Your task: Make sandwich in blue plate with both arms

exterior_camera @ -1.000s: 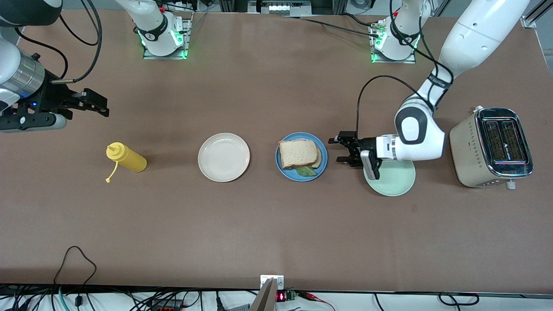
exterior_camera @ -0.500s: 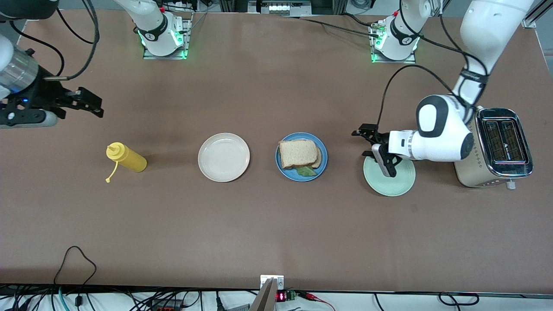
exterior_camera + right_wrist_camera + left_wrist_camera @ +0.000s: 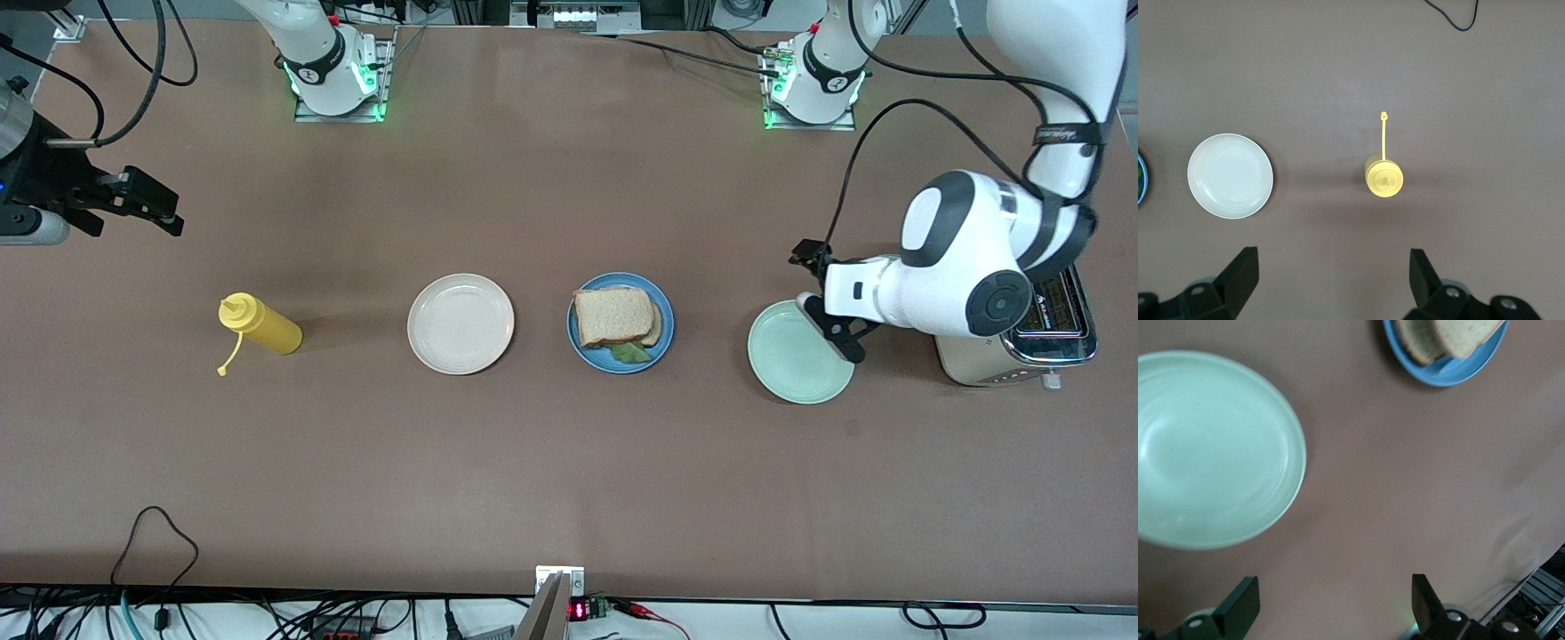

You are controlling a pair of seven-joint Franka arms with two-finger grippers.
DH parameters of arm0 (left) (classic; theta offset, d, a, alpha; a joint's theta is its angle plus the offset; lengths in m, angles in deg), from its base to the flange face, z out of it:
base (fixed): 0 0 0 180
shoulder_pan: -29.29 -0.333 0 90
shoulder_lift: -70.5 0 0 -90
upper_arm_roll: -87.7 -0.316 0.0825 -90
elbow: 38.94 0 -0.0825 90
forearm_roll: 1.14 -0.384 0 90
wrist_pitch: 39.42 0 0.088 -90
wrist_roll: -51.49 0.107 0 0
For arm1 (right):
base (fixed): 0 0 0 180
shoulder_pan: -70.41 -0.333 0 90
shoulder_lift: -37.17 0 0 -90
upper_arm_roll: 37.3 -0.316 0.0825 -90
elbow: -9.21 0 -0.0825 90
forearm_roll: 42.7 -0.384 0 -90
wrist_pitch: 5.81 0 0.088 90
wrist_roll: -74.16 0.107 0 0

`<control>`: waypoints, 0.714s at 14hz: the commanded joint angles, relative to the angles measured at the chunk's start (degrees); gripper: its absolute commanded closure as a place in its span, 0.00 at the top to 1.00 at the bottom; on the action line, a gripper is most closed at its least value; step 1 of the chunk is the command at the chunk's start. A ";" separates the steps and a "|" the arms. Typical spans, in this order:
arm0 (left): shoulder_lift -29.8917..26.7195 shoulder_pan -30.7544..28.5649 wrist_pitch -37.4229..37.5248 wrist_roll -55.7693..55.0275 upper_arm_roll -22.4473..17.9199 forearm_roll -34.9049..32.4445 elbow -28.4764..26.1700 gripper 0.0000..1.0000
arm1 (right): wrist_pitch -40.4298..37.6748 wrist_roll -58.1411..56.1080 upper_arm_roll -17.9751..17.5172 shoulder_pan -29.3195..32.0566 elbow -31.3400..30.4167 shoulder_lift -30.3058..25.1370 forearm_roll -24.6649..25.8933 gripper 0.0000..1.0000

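- The sandwich [image 3: 616,318] lies on the blue plate [image 3: 662,307], between a beige plate [image 3: 460,323] and a mint-green plate [image 3: 791,360]
- Left gripper [image 3: 822,298] over the mint-green plate's edge, jaws apart, empty
- Right gripper [image 3: 142,206] above bare table, jaws apart, empty

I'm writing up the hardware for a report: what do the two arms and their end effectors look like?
Both arms are glossy white with rounded shells, black joint bands and looping black cables. The left end effector and right end effector are black with two fingers. The bases glow green.
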 commanded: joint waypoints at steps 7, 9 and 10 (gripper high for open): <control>-6.46 5.10 17.77 -12.02 -3.52 -10.83 17.29 1.00 | 0.64 0.13 -0.30 0.15 -2.22 -2.00 -0.02 1.00; -9.63 10.55 16.72 -15.08 -12.30 -9.69 16.77 1.00 | 0.81 -0.31 -0.39 0.15 -1.96 -2.00 -0.02 1.00; -11.82 12.49 14.18 -17.89 -15.65 -8.03 15.03 1.00 | 0.99 -0.31 -0.57 0.15 -1.87 -2.09 -0.02 1.00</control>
